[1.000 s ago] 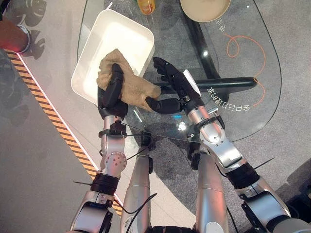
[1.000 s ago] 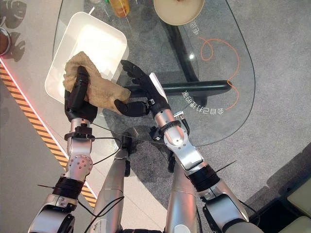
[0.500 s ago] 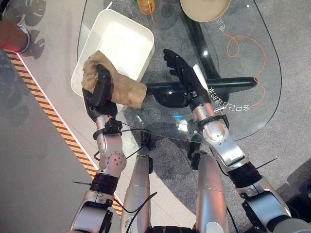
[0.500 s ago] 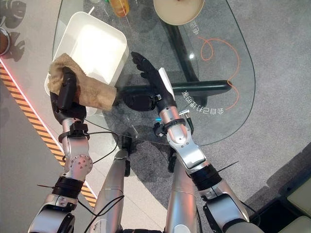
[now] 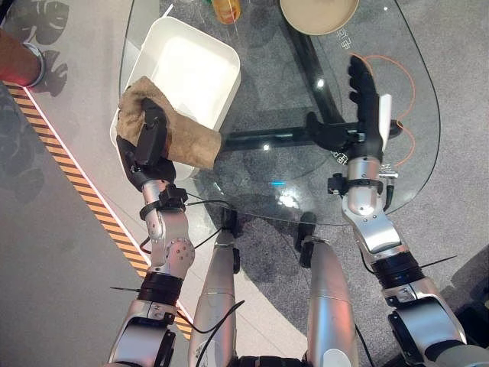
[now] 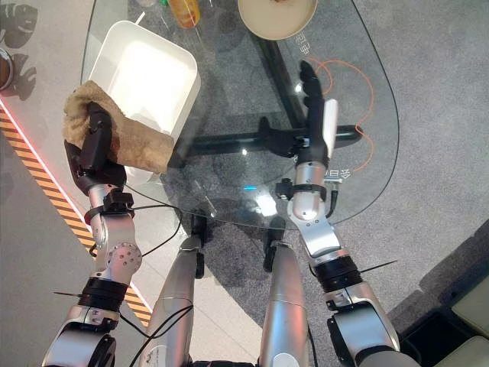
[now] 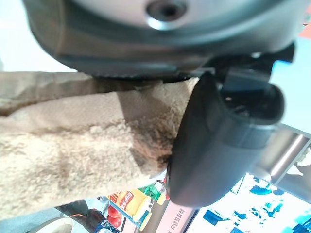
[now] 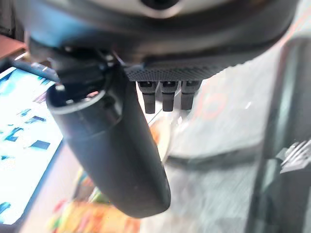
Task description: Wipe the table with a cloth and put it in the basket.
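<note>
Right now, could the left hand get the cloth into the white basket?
Probably yes. The left hand grips the cloth at the basket's near corner; part of the cloth is already held above the rim, and the right hand is well away across the glass table.

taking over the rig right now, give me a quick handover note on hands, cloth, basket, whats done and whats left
Left hand: shut on the tan cloth, held over the near rim of the white basket at the left edge of the glass table.
Right hand: open, fingers straight, empty, over the right part of the table.
Cloth: partly above the basket's near corner, one end hanging toward the glass; not yet released.
Done: cloth brought to the basket.
Left: move it fully over the basket, let go, and pull the left hand clear.
</note>
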